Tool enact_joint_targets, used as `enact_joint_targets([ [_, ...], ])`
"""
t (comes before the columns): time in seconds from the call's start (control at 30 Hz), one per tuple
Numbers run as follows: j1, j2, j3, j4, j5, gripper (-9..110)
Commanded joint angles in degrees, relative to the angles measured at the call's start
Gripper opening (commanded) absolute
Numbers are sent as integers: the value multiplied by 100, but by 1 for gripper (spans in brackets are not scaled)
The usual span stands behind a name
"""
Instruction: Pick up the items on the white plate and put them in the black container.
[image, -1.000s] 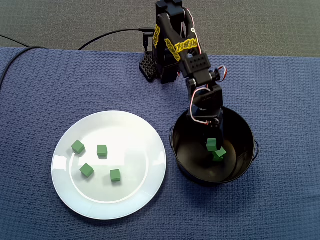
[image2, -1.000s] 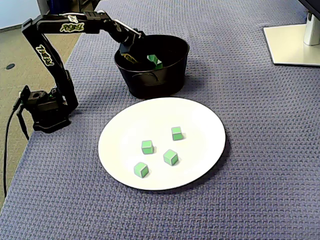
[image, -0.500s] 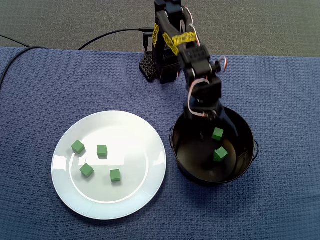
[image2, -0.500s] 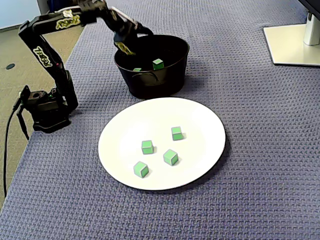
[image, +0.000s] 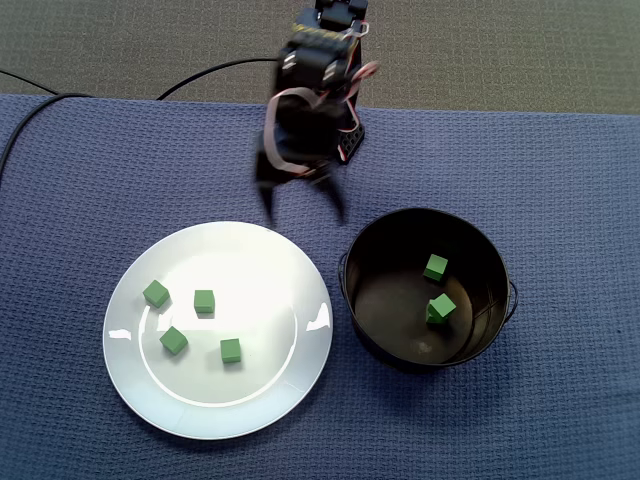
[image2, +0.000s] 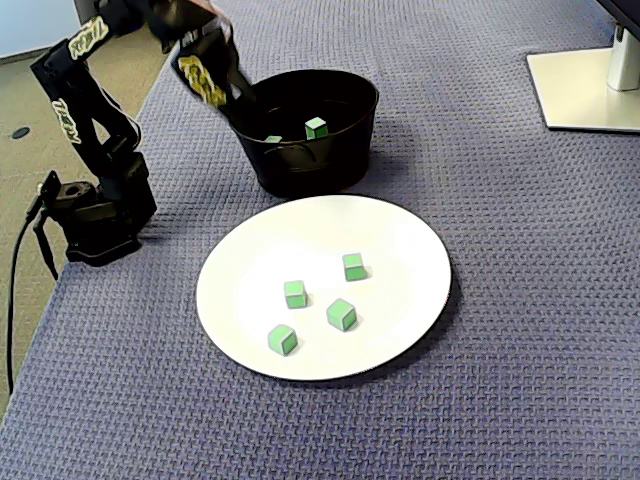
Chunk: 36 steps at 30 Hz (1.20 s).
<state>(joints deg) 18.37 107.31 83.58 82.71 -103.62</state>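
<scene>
On my upper fixed feed the gripper (image: 300, 206) hung in the upper middle of the frame, its two fingers (image: 268, 200) spread wide and holding nothing, smeared by motion blur. It sat over the blue cloth (image: 560, 180), between the top rim of the white plate (image: 265, 290) and the upper left rim of the black container (image: 372, 338), touching neither as far as I could see.

The plate filled the lower left of that frame. Four green cubes (image: 204, 301) lay on its left half, loosely grouped and apart from one another. The container stood just beside the plate in the lower right of centre, with three green cubes (image: 441, 308) in it, one resting on another and the third apart from them.

On my side feed the arm (image2: 85, 95) arched in the upper left, with its end too blurred for me to read the jaws. There the container (image2: 300, 175) was at upper centre, the plate (image2: 400, 240) below it, and a pale monitor foot (image2: 585, 90) in the upper right corner
</scene>
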Motion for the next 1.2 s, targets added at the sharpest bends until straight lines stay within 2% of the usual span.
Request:
enact_joint_targets([
  [0.0, 712, -352, 519, -782, -879, 39],
  [0.23, 1151, -1441, 1160, -2382, -949, 42],
  [0.43, 1239, -2206, 1169, -3050, -650, 43],
  [0.7, 1406, -2769, 1046, -3850, -360, 42],
  [1.17, 1512, -3313, 1160, -4456, -176, 41],
])
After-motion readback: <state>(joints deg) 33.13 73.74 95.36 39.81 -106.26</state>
